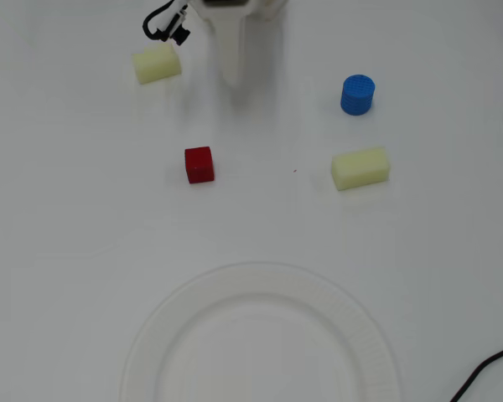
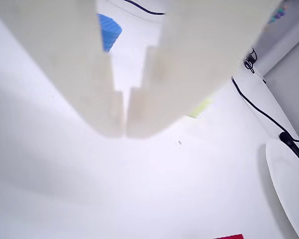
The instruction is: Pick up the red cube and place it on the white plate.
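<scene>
The red cube (image 1: 199, 164) sits on the white table, left of centre in the overhead view; a sliver of it (image 2: 229, 236) shows at the bottom edge of the wrist view. The white plate (image 1: 142, 343) lies at the bottom centre, its rim (image 2: 284, 184) at the right edge of the wrist view. My gripper (image 1: 233, 79) is at the top centre, above and to the right of the cube, apart from it. In the wrist view its two pale fingers (image 2: 123, 130) meet tip to tip, shut and empty.
A blue cylinder (image 1: 357, 95) stands at the upper right, with a pale yellow block (image 1: 360, 167) below it. Another pale yellow block (image 1: 158, 64) lies at the upper left beside a black cable (image 1: 161, 23). A black cable (image 1: 486, 373) enters at the bottom right.
</scene>
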You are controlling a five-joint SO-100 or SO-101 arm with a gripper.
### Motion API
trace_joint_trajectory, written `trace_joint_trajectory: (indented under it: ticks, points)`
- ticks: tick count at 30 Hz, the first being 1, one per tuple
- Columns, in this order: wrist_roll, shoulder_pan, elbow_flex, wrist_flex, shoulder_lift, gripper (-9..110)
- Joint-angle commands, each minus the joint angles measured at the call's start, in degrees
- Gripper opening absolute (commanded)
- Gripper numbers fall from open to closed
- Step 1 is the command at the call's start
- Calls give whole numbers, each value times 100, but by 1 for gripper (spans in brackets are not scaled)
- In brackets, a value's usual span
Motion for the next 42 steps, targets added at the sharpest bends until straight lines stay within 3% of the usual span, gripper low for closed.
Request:
trace_joint_trajectory:
  ticks: [1,7,11,14,31,42]
  points:
    - [-369,141,-1529,132,-1538,0]
    - [-773,334,-2654,536,-2566,13]
    - [-1107,299,-3683,1143,-4008,31]
    - [-1354,325,-4184,1310,-4975,37]
    - [-1705,844,-5019,527,-6979,31]
    - [-1978,958,-5159,211,-7515,14]
